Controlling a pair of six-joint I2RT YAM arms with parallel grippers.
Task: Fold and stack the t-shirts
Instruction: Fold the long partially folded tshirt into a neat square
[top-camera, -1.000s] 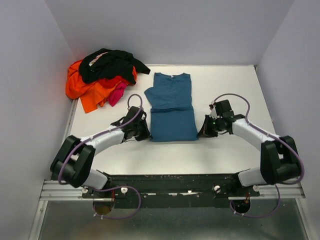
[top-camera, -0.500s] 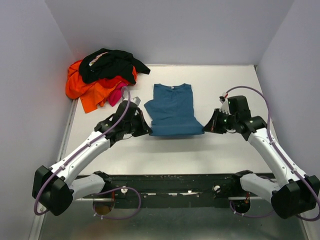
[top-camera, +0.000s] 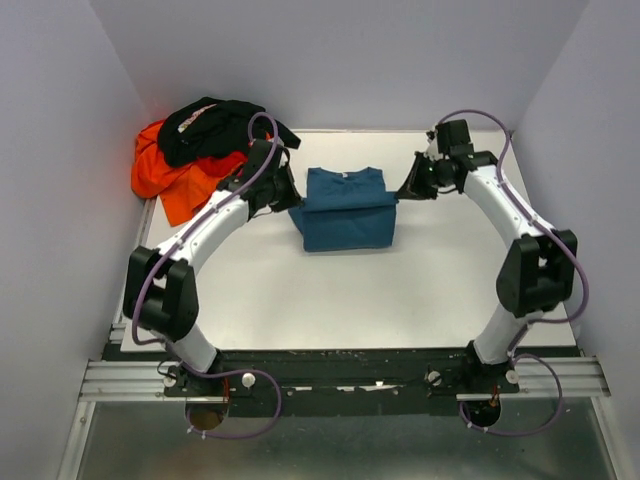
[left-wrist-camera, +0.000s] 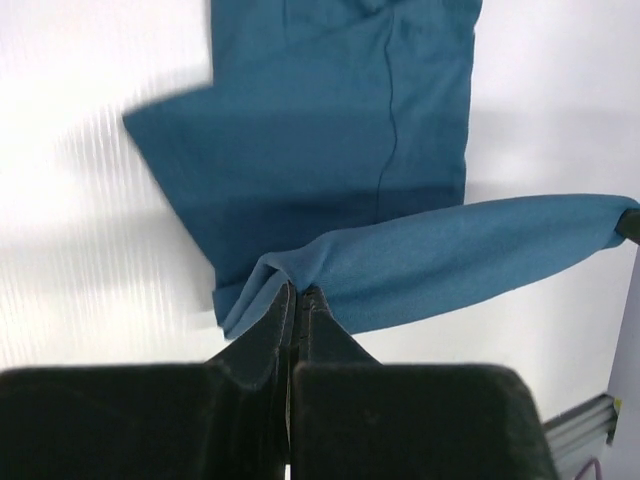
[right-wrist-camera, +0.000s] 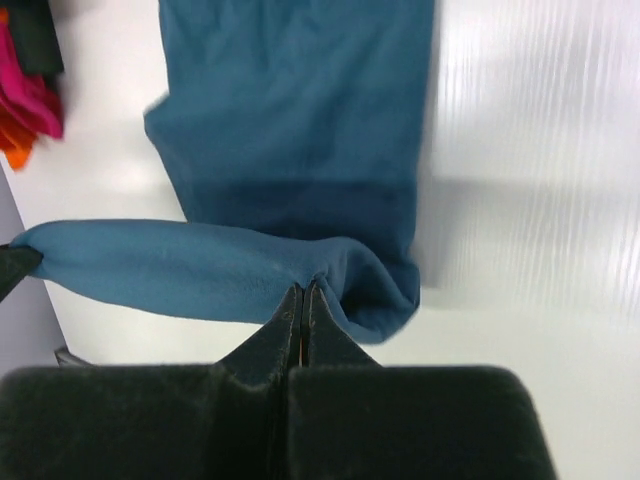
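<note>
Teal-blue t-shirt (top-camera: 345, 215) edge in pressed-together jaws of left gripper (left-wrist-camera: 298, 292) and right gripper (right-wrist-camera: 303, 290)

Bare table (top-camera: 330, 295) spreads on the near side of the teal-blue t-shirt (top-camera: 345, 220), while heaped t-shirts (top-camera: 200, 150) block the far-left corner.

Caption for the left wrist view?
Left gripper pinches an edge of the teal shirt, raised over its flat part.

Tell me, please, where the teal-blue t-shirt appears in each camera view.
Top external: teal-blue t-shirt lies just above the picture's centre.
Left wrist: fills the upper middle, above the left gripper.
Right wrist: upper middle, above the right gripper.
Shared landmark: the lifted edge stretched between both grippers.
</note>
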